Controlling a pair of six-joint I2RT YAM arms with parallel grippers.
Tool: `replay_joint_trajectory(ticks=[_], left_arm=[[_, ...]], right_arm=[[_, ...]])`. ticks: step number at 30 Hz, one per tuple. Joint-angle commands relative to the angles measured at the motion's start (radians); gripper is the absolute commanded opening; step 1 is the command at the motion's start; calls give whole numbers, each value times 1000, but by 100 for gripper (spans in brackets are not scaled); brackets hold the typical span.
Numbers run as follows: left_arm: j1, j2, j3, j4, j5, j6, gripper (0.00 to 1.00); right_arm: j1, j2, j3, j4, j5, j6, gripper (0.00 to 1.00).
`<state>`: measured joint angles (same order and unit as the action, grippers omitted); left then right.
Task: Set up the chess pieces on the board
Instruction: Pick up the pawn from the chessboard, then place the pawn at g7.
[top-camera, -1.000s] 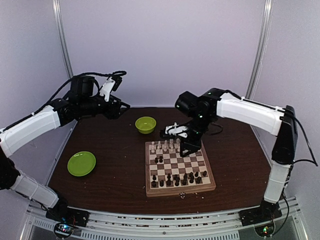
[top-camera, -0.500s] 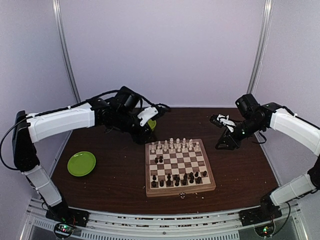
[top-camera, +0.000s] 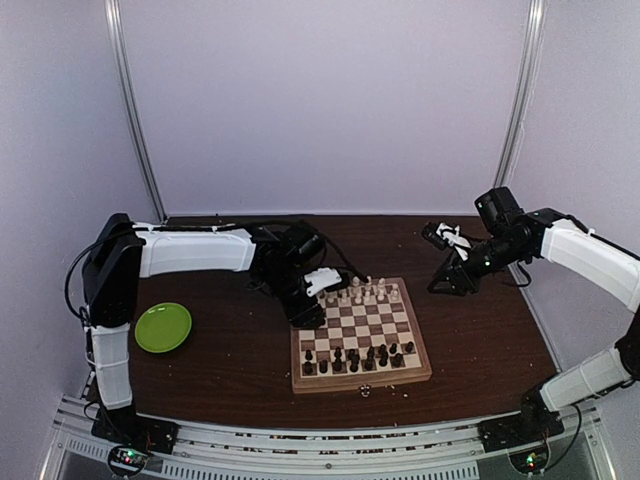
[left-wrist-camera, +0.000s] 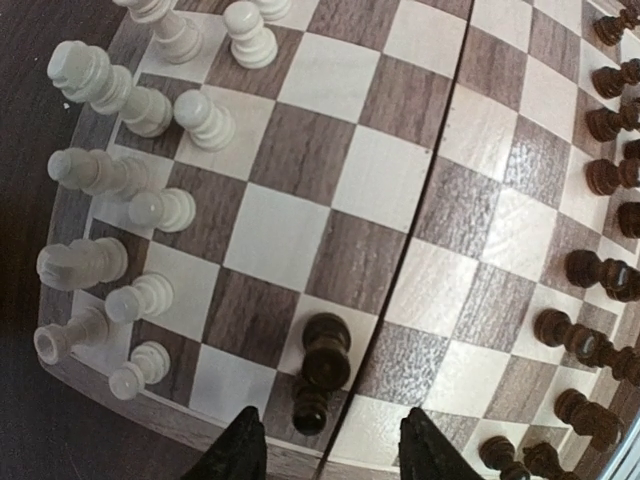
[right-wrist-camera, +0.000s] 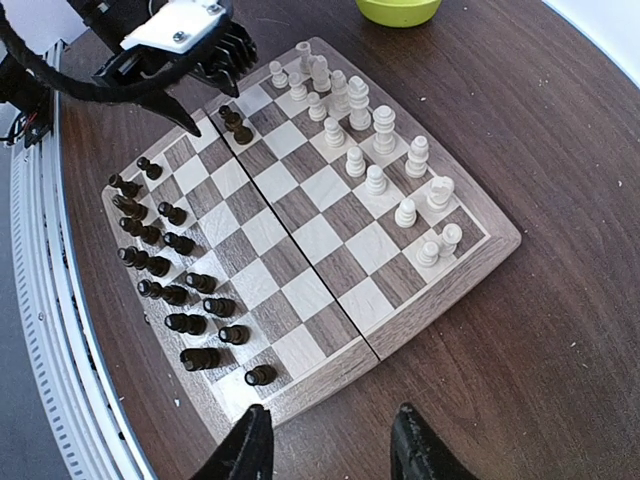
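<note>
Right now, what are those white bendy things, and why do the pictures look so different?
Those are two robot arms setting up a chess game. The wide picture looks down from above: the left arm reaches to the board, and the right arm hangs off to the side. The other two come from little cameras on the wrists, so each shows its own fingers at the bottom. The left gripper is open and pointed at two dark pieces near the board's edge. The right gripper is open and holds nothing. Cream pieces crowd one end, dark pieces the other. A green plate and a green bowl sit on the table too.
</note>
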<state>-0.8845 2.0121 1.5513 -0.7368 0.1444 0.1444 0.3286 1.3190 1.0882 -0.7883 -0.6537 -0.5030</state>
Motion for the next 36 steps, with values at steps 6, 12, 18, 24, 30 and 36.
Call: replay_joint_trajectory(ticks=[6, 12, 18, 24, 30, 36], left_arm=[[4, 61, 69, -12, -57, 8, 40], [4, 70, 66, -13, -45, 26, 26], [3, 72, 65, -45, -38, 28, 9], [4, 4, 23, -72, -27, 16, 2], [2, -98, -67, -15, 135, -15, 1], [-10, -101, -82, 3, 263, 18, 1]], right_arm=[[-4, -8, 6, -1, -8, -23, 41], [-4, -2, 5, -2, -3, -27, 41], [-3, 3, 6, -7, -1, -32, 41], [-4, 4, 7, -8, 6, -35, 41], [-5, 8, 8, -10, 8, -38, 41], [-4, 15, 10, -13, 6, -40, 41]])
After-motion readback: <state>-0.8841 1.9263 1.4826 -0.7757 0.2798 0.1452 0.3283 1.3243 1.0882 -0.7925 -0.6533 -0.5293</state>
